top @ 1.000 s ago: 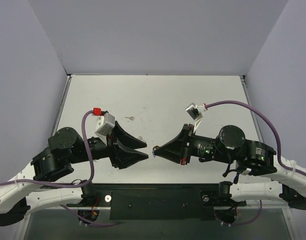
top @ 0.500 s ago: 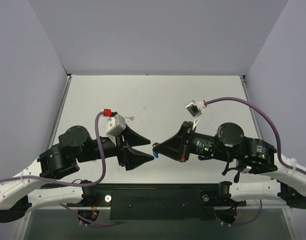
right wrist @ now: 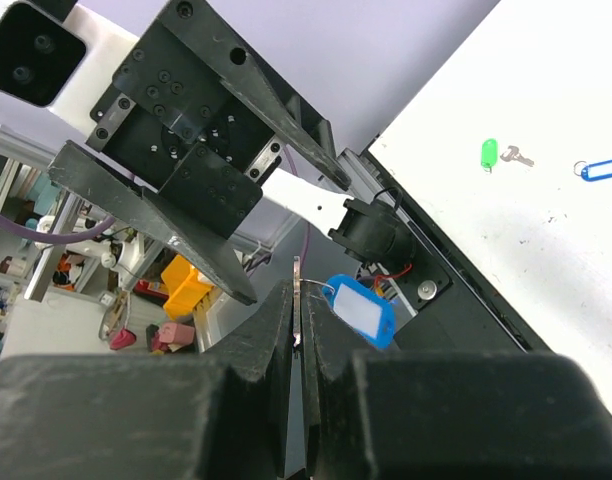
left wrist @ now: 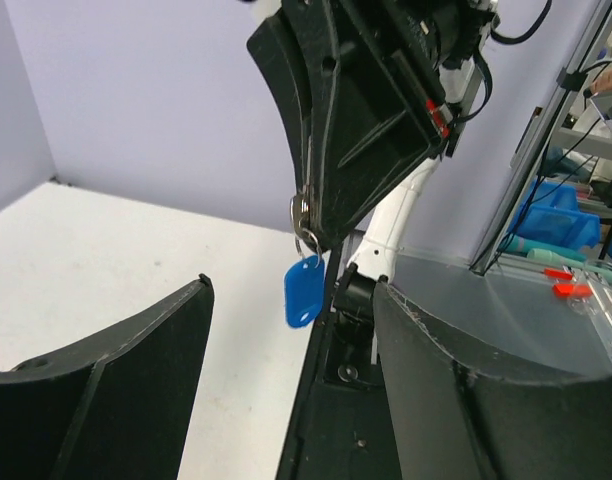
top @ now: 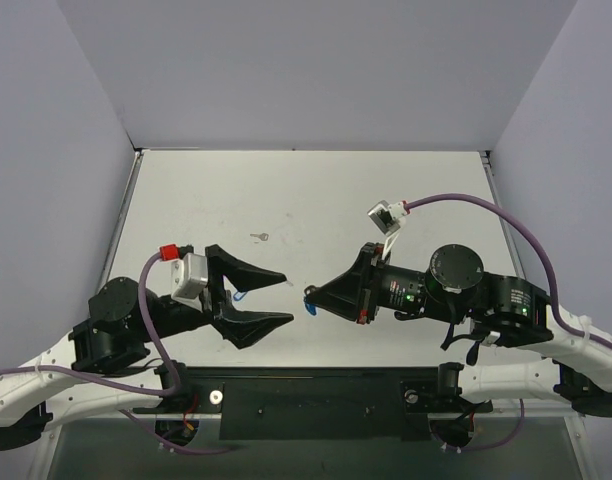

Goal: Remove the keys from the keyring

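Note:
My right gripper (top: pixel 313 297) is shut on a thin metal key (right wrist: pixel 298 283), held edge-on between its fingertips above the table. A blue tag (right wrist: pixel 359 310) hangs from the key's ring; it also shows in the left wrist view (left wrist: pixel 303 290), under the ring (left wrist: pixel 304 215). My left gripper (top: pixel 288 299) is open wide and empty, its tips a short way left of the ring and facing it. Loose on the table lie another blue tag (right wrist: pixel 601 168), which also shows in the top view (top: pixel 241 294), and a green tag (right wrist: pixel 491 152).
A small key (top: pixel 258 237) lies on the white table (top: pixel 316 190) behind the left gripper. The black base rail (top: pixel 316 395) runs along the near edge. Grey walls close the back and both sides.
My left arm has drawn back to the left, away from the right gripper's tip, with its jaws still open. The right gripper has held still with the ring.

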Robot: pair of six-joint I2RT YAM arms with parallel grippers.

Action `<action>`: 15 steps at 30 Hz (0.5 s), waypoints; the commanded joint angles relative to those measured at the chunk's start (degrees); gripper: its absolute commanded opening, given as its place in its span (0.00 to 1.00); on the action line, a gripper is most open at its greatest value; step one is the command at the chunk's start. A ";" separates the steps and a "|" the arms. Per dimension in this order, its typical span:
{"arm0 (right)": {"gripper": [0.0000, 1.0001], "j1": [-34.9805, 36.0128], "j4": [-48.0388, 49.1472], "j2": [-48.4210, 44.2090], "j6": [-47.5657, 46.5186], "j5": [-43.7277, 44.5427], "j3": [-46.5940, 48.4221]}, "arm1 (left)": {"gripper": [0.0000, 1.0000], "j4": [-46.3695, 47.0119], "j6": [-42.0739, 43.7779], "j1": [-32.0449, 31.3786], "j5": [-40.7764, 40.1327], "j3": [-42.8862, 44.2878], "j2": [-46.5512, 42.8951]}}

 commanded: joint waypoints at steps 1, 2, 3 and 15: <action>0.00 0.52 2.77 0.32 0.14 -0.94 2.25 | 0.74 6.91 4.34 -0.53 0.03 -0.61 -0.35; 0.00 0.52 2.95 0.15 0.14 -1.12 2.16 | 0.74 7.00 4.69 -0.53 0.20 -0.53 -0.26; 0.00 0.52 3.21 0.15 0.14 -1.56 2.16 | 0.74 6.91 5.13 -0.62 0.38 -0.44 0.09; 0.00 0.52 8.22 -0.82 1.28 -5.08 1.37 | 0.72 9.55 7.42 -2.64 1.78 0.35 2.20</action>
